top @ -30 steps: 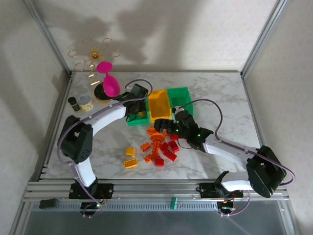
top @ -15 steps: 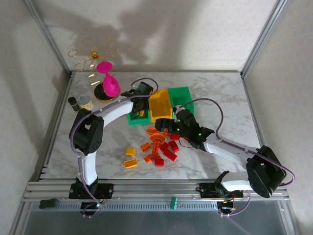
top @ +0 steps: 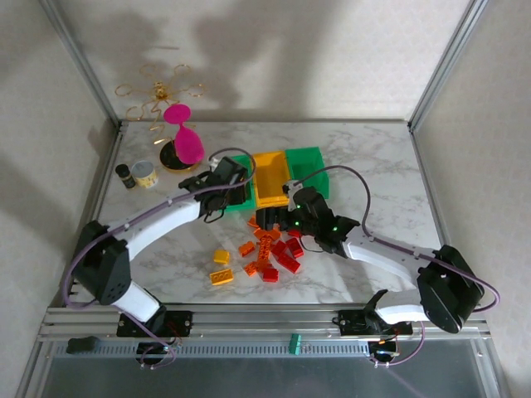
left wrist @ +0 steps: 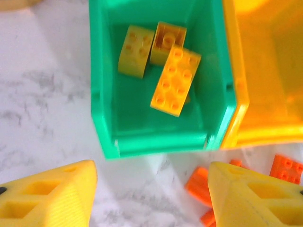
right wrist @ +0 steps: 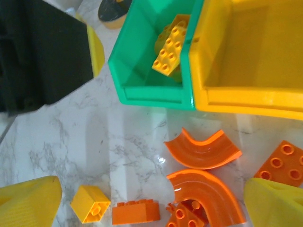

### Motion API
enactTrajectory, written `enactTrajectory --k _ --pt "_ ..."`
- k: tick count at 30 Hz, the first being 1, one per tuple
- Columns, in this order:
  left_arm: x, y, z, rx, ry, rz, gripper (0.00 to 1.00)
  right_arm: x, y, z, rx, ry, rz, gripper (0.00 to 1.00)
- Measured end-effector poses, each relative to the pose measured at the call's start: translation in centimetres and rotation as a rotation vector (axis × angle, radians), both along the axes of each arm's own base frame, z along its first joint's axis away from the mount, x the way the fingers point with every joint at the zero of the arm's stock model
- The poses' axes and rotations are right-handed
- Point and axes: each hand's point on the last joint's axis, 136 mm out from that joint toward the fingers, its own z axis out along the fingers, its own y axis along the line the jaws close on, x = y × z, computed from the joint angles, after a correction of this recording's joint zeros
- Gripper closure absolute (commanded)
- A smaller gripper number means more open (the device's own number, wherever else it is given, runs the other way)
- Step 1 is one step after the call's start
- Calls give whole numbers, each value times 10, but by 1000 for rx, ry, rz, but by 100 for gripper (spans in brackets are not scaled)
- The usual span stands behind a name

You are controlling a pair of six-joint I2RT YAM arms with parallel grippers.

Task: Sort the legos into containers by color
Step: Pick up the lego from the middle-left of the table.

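Left wrist view: the left gripper (left wrist: 151, 189) hangs just short of the left green plastic bin (left wrist: 102, 118). Its yellow fingers are parted with nothing between them, and three yellow studded bricks (left wrist: 175, 80) lie inside that bin. The right gripper (right wrist: 156, 203) is spread wide and empty over the loose pile, above two orange curved plastic pieces (right wrist: 203, 149). A small yellow brick (right wrist: 90, 203) sits on the table beside them.

My worry is crowding. Both arms are working close to the same bin fronts, so one could clip the other or shove the yellow-orange plastic bin (right wrist: 236, 99) out of line. Those curved pieces look awkward to pinch and might slip.

The white marble-patterned tabletop (top: 373, 157) looks smooth, so I'd expect a nudged bin to slide. Pale walls and an aluminium frame (top: 83, 66) close it in, and a pink hourglass-shaped object (top: 184, 137) stands at the back.
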Motion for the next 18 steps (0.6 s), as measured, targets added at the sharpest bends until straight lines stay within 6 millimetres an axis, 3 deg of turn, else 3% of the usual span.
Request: enactTrajectory --k 5,10,15,18 --pt "-44 13 -22 0 71 1 33 -17 14 -13 -32 24 59 1" --pt "-84 8 -47 -15 156 -43 28 -30 13 -30 -32 63 75 1" --pt "-108 6 -72 -6 229 -61 26 -39 2 -55 -55 124 51 1" --pt "-114 9 -85 3 264 -51 25 -39 1 -57 -53 133 39 2"
